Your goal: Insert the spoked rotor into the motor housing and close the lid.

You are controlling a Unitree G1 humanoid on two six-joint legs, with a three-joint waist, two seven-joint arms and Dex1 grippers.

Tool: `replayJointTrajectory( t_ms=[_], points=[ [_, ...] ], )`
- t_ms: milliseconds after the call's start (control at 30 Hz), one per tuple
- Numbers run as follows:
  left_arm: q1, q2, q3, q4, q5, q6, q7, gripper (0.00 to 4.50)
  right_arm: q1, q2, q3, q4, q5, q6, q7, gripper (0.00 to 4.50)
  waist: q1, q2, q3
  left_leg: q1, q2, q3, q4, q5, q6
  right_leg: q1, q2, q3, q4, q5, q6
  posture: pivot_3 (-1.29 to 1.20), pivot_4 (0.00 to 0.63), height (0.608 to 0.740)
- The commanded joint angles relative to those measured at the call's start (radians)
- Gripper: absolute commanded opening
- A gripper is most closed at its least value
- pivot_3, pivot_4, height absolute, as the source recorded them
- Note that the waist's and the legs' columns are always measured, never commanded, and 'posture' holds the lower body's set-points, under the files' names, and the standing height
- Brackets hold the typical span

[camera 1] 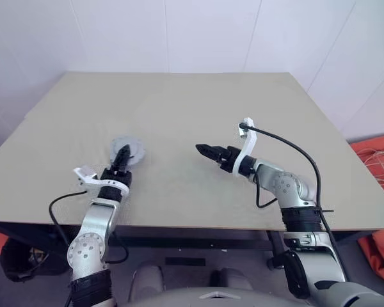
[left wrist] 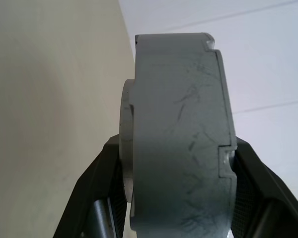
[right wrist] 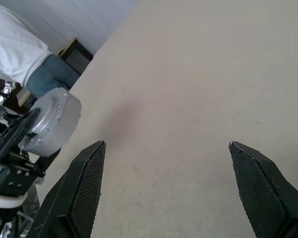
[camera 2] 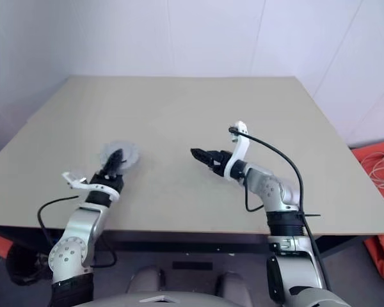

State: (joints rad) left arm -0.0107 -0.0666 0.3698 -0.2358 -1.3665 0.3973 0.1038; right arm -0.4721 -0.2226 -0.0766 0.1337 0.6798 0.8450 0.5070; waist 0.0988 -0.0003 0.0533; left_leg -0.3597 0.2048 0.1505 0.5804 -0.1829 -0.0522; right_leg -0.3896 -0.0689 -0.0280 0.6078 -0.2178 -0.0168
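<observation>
Left tool pinches the motor housing by its flat faces, edge-on between the pads, lifted off the worktop, probably so it's steady to work on. Right tool hangs spread wide and empty over bare worktop nearby, well apart from the housing, looks ready to go grab something

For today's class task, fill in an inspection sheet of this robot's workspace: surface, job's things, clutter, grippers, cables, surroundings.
Surface: beige table, bare apart from the arms.
Job's things: grey motor housing held edge-on, lid apparently on; rotor not visible.
Clutter: nothing seen.
Grippers: left gripper shut on the housing; right gripper open, empty, over the table.
Cables: black cable looping from the right wrist.
Surroundings: white walls; orange object at right; a person beyond the table.
</observation>
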Motion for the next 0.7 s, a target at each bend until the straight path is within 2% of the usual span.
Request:
replayJointTrajectory(
  t_ms=[33,433,700],
  points=[
    [-0.047,-0.010,0.027,-0.016,0.029,-0.060,0.017,2.09,-0.001,-0.009,0.013,-0.071,-0.005,-0.038,0.055,4.50,0.001,-0.002,0.000,0.000,0.000,0.000,0.000,0.000,0.000,0.000,0.000,0.000,0.000,0.000,0.000,0.00,0.000,0.740],
    [-0.065,-0.040,0.122,0.074,0.049,-0.166,0.054,2.09,0.043,-0.061,0.055,-0.147,-0.021,-0.065,0.190,4.50,0.000,-0.010,0.000,0.002,0.000,-0.001,0.001,0.000,0.000,0.002,0.001,0.000,0.000,0.001,0.000,0.00,0.000,0.740],
    [-0.067,-0.063,0.148,0.124,0.032,-0.199,0.057,2.09,0.063,-0.077,0.073,-0.169,-0.035,-0.066,0.225,4.50,-0.001,-0.013,0.000,0.007,0.001,-0.001,0.001,0.000,0.001,0.005,0.001,0.000,0.000,0.000,0.000,0.00,0.000,0.740]
  ],
)
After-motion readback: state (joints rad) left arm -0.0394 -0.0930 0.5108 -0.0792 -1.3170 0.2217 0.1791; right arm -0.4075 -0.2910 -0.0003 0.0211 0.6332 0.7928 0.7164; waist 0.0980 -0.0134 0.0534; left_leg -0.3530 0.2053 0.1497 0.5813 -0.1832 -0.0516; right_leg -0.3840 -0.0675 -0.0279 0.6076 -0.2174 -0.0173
